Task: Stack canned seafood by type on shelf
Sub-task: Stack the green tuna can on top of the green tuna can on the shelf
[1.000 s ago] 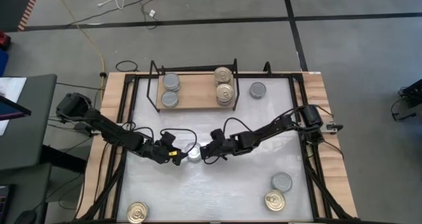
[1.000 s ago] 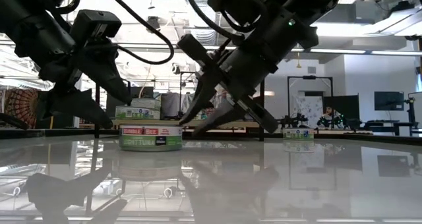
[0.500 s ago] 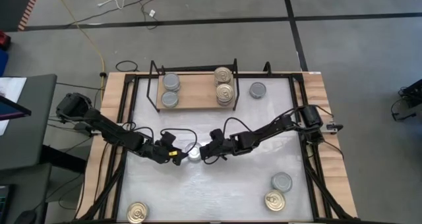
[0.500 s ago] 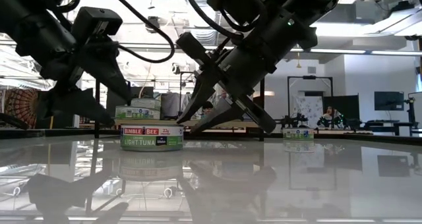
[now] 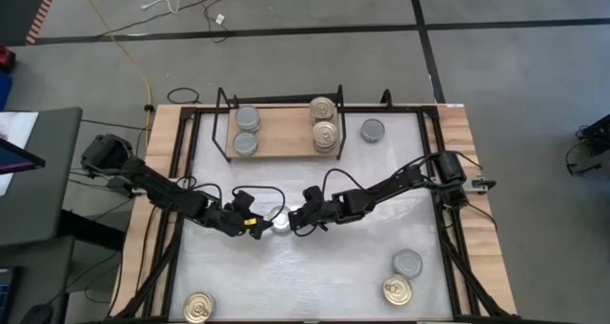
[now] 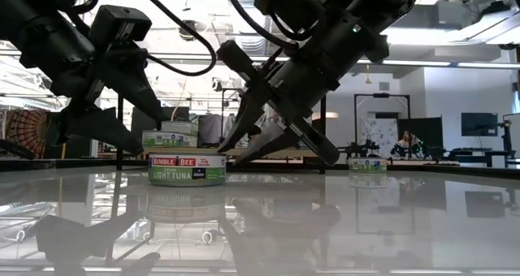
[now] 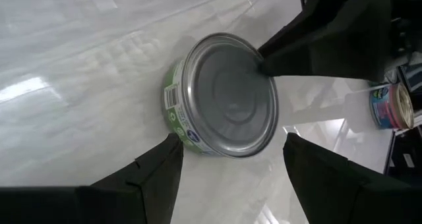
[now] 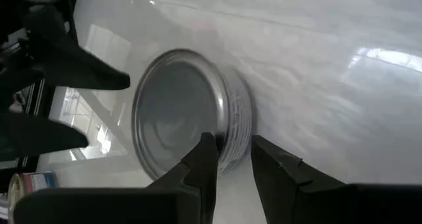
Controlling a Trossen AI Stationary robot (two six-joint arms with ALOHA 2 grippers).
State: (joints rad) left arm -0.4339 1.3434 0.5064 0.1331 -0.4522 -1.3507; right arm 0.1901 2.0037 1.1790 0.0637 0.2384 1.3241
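At the middle of the white table (image 5: pixel 315 267), a grey-topped tuna can (image 5: pixel 280 222) stands flat between the two grippers. The left gripper (image 7: pixel 227 159) has its fingers spread wide apart, both just short of the can, not clamped on it. The right gripper (image 8: pixel 229 159) has its fingers close together with a narrow gap, tips over the can's rim. The shelf (image 5: pixel 278 129) at the far side holds stacked cans, well apart from this one.
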